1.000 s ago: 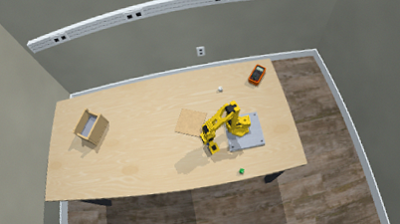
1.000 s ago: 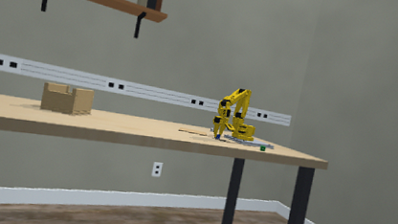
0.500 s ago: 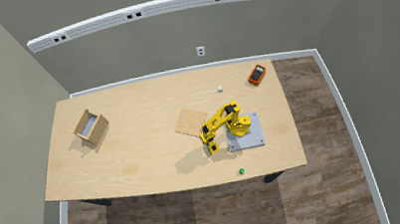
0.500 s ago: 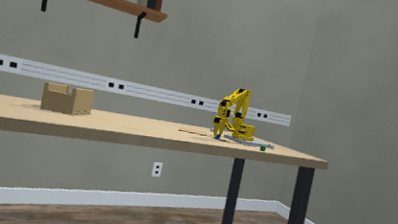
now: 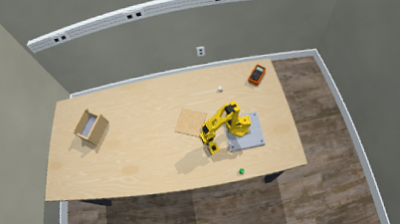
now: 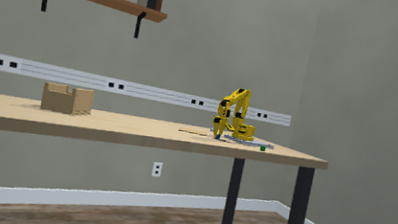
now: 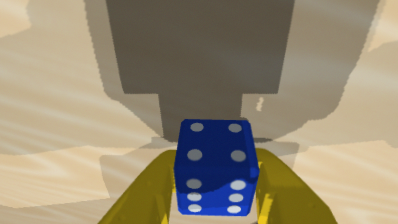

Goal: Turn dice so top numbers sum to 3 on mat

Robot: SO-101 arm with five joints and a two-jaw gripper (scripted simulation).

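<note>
In the wrist view a blue die [image 7: 216, 167] with white pips sits between my yellow fingers; a four-pip face and a six-pip face show toward the camera, and the wood table top lies close below it. My gripper [image 5: 213, 147] is shut on this die, low over the table just in front of the tan mat [image 5: 191, 121]; it also shows in the side view [image 6: 218, 134]. A white die [image 5: 220, 88] lies far back on the table. A green die [image 5: 241, 170] lies near the front edge, also in the side view [image 6: 262, 148]. Both are off the mat.
The arm's grey base plate [image 5: 245, 132] is to the right of the gripper. An orange multimeter [image 5: 257, 74] lies at the back right. An open cardboard box [image 5: 91, 126] stands at the left. The table's front edge is close to the green die.
</note>
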